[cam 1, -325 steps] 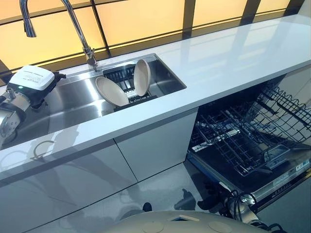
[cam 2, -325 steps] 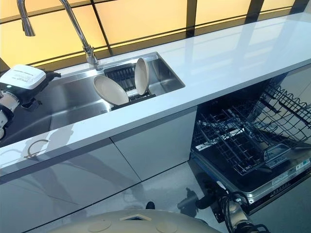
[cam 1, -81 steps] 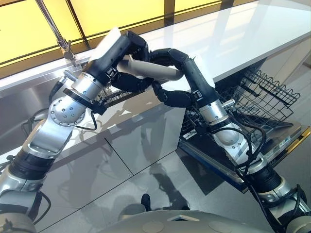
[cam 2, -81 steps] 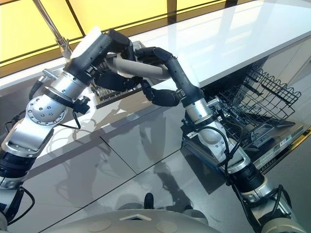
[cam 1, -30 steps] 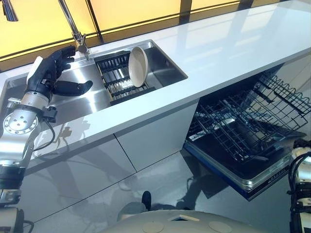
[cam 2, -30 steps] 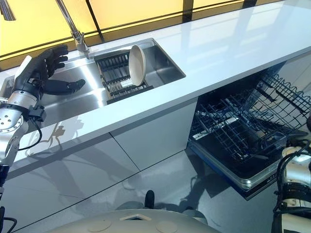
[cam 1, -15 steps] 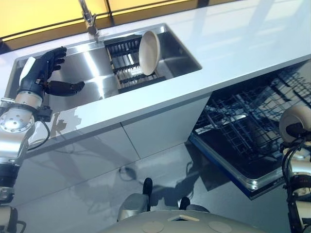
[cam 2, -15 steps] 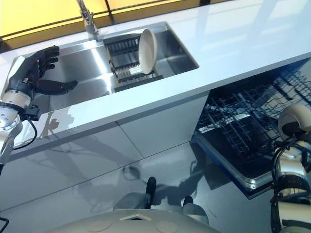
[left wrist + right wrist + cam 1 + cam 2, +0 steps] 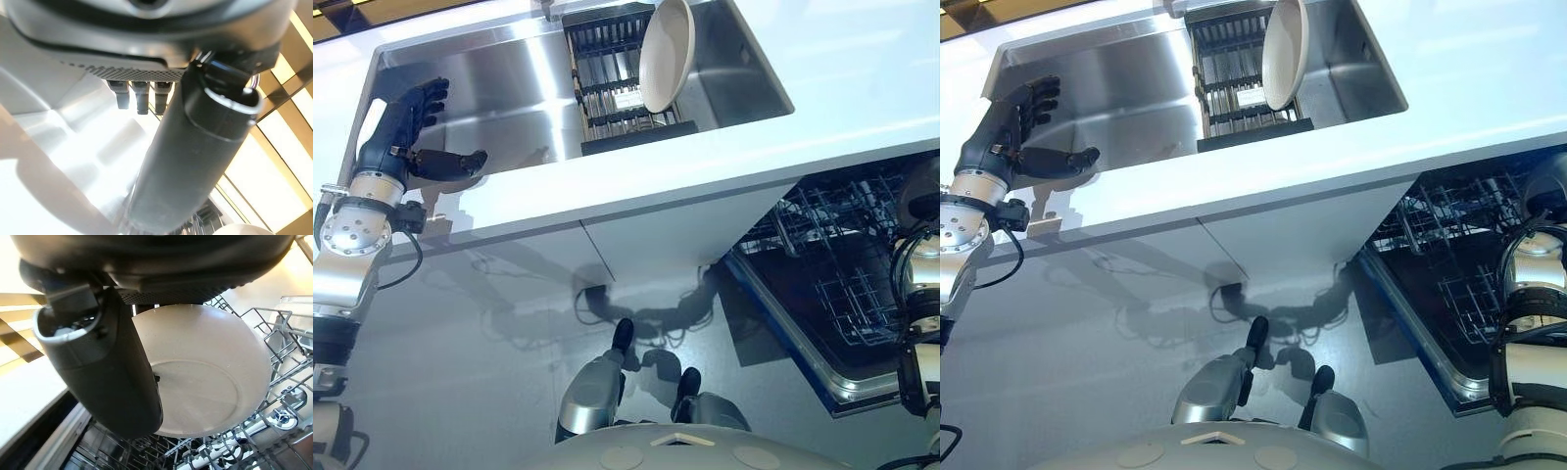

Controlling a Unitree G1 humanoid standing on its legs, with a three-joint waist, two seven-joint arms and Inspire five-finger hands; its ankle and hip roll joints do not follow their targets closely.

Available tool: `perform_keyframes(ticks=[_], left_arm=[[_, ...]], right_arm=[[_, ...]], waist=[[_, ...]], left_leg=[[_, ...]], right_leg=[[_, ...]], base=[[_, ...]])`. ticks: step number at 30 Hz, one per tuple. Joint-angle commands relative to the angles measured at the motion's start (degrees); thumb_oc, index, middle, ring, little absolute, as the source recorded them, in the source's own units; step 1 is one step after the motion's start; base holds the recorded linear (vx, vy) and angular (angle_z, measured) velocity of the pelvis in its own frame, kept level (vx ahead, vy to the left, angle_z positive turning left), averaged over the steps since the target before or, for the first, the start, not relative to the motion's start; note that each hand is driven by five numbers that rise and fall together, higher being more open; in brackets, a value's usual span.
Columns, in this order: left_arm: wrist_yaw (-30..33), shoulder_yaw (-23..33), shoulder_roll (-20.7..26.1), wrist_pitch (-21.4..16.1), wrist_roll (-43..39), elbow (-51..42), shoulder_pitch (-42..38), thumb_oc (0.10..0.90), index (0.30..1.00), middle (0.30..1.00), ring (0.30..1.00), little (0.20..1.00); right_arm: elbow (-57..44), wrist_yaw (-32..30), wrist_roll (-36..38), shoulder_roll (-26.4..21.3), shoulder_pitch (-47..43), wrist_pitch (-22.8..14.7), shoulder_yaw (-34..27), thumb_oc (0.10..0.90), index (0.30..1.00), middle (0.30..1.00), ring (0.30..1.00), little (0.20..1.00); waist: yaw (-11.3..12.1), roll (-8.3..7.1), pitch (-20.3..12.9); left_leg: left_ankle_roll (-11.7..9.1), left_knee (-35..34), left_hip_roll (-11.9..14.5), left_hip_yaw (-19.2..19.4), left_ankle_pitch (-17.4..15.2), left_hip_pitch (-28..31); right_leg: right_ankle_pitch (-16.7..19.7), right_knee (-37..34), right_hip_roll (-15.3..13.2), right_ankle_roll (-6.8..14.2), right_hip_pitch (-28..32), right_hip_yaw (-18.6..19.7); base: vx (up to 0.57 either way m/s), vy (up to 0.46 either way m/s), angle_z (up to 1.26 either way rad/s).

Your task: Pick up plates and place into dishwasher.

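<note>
Right hand (image 9: 112, 357): thumb clamped on one plate (image 9: 205, 377), held just over the dishwasher rack (image 9: 274, 411); judged placing step, next slot it upright. Left hand (image 9: 396, 132): fingers spread, empty, second plate (image 9: 666, 54) well beyond it.

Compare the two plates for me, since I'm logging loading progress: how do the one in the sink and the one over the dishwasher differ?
The sink plate stands on edge in the dark drying rack; no hand touches it. The other plate is pinched by the right robot hand above the wire dishwasher rack, not yet slotted in. The left robot hand hovers open over the sink. Both plates are round and cream.
</note>
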Motion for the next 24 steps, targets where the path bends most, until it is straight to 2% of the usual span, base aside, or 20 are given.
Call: perform_keyframes(ticks=[1,3,6,8,11,16,18,19,20,24], left_arm=[[3.73,3.59,3.64,-4.69,0.68,-1.93,-6.44,0.800,0.900,0.900,0.900,0.900],[4.01,3.46,3.59,-4.48,0.72,-2.51,-6.33,0.800,0.900,0.900,0.900,0.900],[3.99,3.35,3.53,-4.24,0.77,-3.10,-6.13,0.800,0.900,0.900,0.900,0.900],[3.80,3.45,3.27,-3.76,0.94,-3.69,-6.05,0.800,0.900,0.900,0.900,0.900],[3.31,3.16,3.10,-3.64,0.78,-3.85,-6.25,0.800,0.900,0.900,0.900,0.900],[3.26,2.90,2.92,-3.32,0.72,-4.81,-5.89,0.800,0.900,0.900,0.900,0.900],[3.00,3.05,2.65,-3.41,0.90,-4.70,-5.58,0.800,0.900,0.900,0.900,0.900],[2.92,3.09,2.63,-3.44,0.91,-4.64,-5.51,0.800,0.900,0.900,0.900,0.900],[2.65,3.28,2.55,-3.66,0.81,-4.50,-5.24,0.800,0.900,0.900,0.900,0.900],[1.93,3.97,1.79,-4.07,1.02,-4.49,-4.22,0.800,0.900,0.900,0.900,0.900]], right_arm=[[-3.66,2.18,-6.38,-12.33,-2.21,0.61,6.25,0.100,0.300,0.300,0.300,0.200],[-2.25,4.49,-7.84,-11.57,-1.11,2.50,7.47,0.100,0.300,0.300,0.300,0.200],[-1.27,6.18,-9.58,-11.11,0.20,3.17,8.03,0.100,0.300,0.300,0.300,0.200],[-0.65,7.47,-9.58,-10.79,1.07,2.46,8.05,0.100,0.300,0.300,0.300,0.200],[-0.68,10.45,-14.91,-10.77,2.10,1.40,9.52,0.100,0.300,0.300,0.300,0.200],[-5.13,14.89,-19.75,-11.99,3.96,-0.62,13.11,0.100,0.300,0.300,0.300,0.200],[-7.17,15.16,-19.60,-11.85,4.83,-1.41,13.54,0.701,0.815,0.815,0.815,0.801],[-7.51,15.24,-19.61,-11.83,4.96,-1.47,13.54,0.701,0.815,0.815,0.815,0.801],[-8.21,15.51,-19.74,-11.82,5.28,-1.92,13.42,0.800,0.900,0.900,0.900,0.900],[-10.17,16.33,-20.09,-11.66,6.16,-3.72,13.05,0.800,0.900,0.900,0.900,0.900]], waist=[[-1.48,0.09,-3.23],[-1.70,0.09,-2.97],[-1.84,0.02,-2.71],[-1.97,-0.03,-2.51],[-2.15,-0.13,-2.19],[-2.79,-0.88,-2.03],[-3.17,-1.16,-2.07],[-3.22,-1.22,-2.09],[-3.33,-1.38,-2.17],[-3.66,-1.86,-2.46]], left_leg=[[-2.54,7.48,-1.31,2.22,-9.94,-1.99],[-2.42,7.12,-1.26,2.50,-9.70,-1.94],[-2.37,7.01,-1.14,2.76,-9.64,-1.80],[-2.35,7.01,-1.09,2.86,-9.63,-1.68],[-2.35,7.05,-0.97,2.96,-9.40,-1.83],[-2.19,6.82,-0.84,3.55,-9.20,-1.50],[-2.10,6.57,-0.78,3.73,-9.21,-1.09],[-2.08,6.54,-0.77,3.78,-9.23,-1.00],[-2.03,6.47,-0.76,3.88,-9.27,-0.78],[-1.96,6.35,-0.66,4.36,-9.46,0.02]], right_leg=[[-2.25,3.83,0.20,-0.95,-5.04,0.46],[-2.11,3.77,0.25,-0.93,-5.26,0.79],[-1.92,3.58,0.26,-0.78,-5.19,1.04],[-1.86,3.63,0.31,-0.73,-5.14,1.34],[-1.67,3.99,0.25,-0.53,-5.54,1.69],[-1.31,3.65,0.48,-0.28,-5.40,2.55],[-1.16,3.36,0.70,-0.18,-5.19,3.15],[-1.14,3.29,0.73,-0.16,-5.11,3.23],[-1.07,3.09,0.82,-0.11,-4.91,3.44],[-0.85,2.49,1.04,0.09,-4.09,4.03]], base=[[-0.06,0.010,0.04],[-0.04,0.007,0.02],[0.00,0.000,0.00],[-0.01,-0.005,-0.02],[-0.04,-0.007,-0.01],[-0.01,0.000,0.00],[0.00,0.000,0.00],[0.00,0.000,0.00],[0.00,0.000,0.00],[-0.01,0.012,-0.07]])
